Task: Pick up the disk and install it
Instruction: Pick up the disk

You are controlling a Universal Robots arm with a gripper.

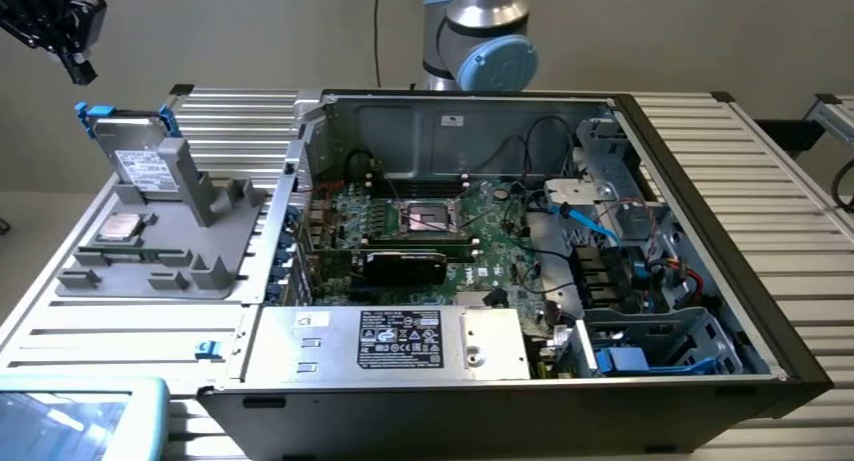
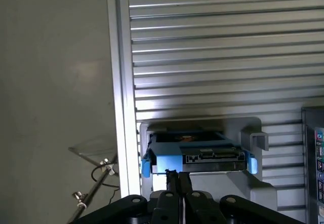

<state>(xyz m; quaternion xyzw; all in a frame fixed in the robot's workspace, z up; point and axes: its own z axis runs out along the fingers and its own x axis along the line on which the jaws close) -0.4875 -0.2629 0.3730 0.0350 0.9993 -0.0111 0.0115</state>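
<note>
The disk (image 1: 138,151) stands on edge in a grey holder (image 1: 174,246) on the slatted table, at the exterior view's left. It is silver-grey with a white label and blue rails. My gripper (image 1: 78,71) hangs above it and further towards the exterior view's left, apart from it. In the wrist view the disk (image 2: 197,155) is seen edge-on with its blue rail ends and connector. My gripper (image 2: 177,176) is shut with its black fingers (image 2: 172,183) pressed together and nothing between them.
An open computer case (image 1: 721,281) fills the middle of the table, with its motherboard (image 1: 441,231) exposed. A grey power supply box (image 1: 387,341) and a drive bay (image 1: 654,346) with blue parts sit at its near side. A small silver chip (image 1: 123,227) lies on the holder.
</note>
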